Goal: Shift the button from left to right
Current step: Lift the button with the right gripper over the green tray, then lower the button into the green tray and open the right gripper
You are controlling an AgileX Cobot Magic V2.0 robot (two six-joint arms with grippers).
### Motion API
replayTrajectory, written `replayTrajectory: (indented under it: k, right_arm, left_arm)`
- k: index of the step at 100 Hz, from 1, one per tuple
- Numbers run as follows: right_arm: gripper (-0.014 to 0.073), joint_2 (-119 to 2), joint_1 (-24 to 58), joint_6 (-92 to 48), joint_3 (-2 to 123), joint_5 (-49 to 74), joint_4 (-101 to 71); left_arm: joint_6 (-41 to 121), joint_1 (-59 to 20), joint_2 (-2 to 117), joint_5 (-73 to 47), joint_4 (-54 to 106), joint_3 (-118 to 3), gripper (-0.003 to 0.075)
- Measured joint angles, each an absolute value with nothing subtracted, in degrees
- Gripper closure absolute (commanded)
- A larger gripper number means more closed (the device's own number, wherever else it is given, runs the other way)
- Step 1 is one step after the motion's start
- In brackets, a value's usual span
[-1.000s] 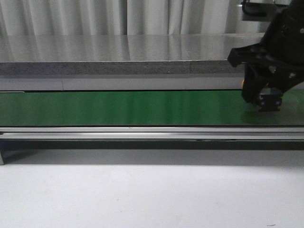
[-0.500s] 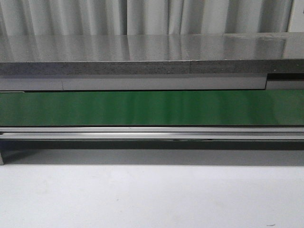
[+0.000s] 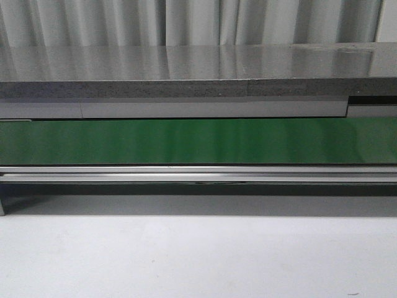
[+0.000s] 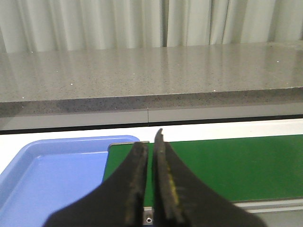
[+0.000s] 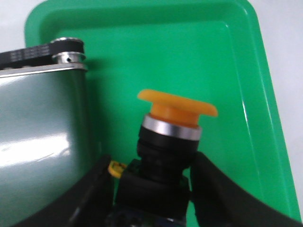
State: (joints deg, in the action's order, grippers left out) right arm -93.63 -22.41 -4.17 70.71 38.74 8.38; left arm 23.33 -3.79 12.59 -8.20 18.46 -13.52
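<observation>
The right wrist view shows the right gripper, its black matte fingers clamped on the black blocky body of the button. A round, smooth yellow-orange mushroom head tops a silver metal collar. The button is held above a glossy green plastic tray with rounded corners, beside a shiny metal conveyor end.

The left wrist view shows the left gripper, its dark tapered jaws nearly together, holding nothing. Beyond lie a smooth blue plastic tray, a flat green conveyor belt, then a speckled grey stone counter and pale pleated curtains.
</observation>
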Motion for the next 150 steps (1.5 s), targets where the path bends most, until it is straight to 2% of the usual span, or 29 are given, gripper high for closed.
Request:
replayTrajectory:
  k: [49, 58, 78, 83, 124, 150]
  right_arm:
    - [0.0444, -105.8, -23.1, -4.2, 70.7, 37.6, 7.8]
    - [0.0391, -106.3, -23.1, -4.2, 70.8, 37.5, 7.8]
    - [0.019, -106.6, -23.1, -4.2, 70.8, 37.4, 7.8]
    - [0.0169, -106.6, -23.1, -4.1, 70.8, 37.3, 8.0]
    - [0.0168, -105.7, -23.3, -1.2, 71.0, 36.4, 7.8]
    - [0.0168, -97.7, -20.0, -0.9, 71.0, 33.5, 4.9]
  left_arm:
    - [23.3, -3.8, 12.6, -8.1, 18.5, -13.5, 0.0715]
    - [23.3, -3.8, 12.6, -8.1, 18.5, -13.5, 0.0715]
    - [23.3, -3.8, 12.6, -8.1, 18.5, -13.5, 0.0715]
    - [23.3, -3.8, 12.6, -8.1, 18.5, -13.5, 0.0715]
    - [23.3, -3.8, 12.6, -8.1, 18.5, -13.5, 0.0715]
    - [23.3, -3.8, 12.6, -8.1, 18.5, -13.5, 0.0715]
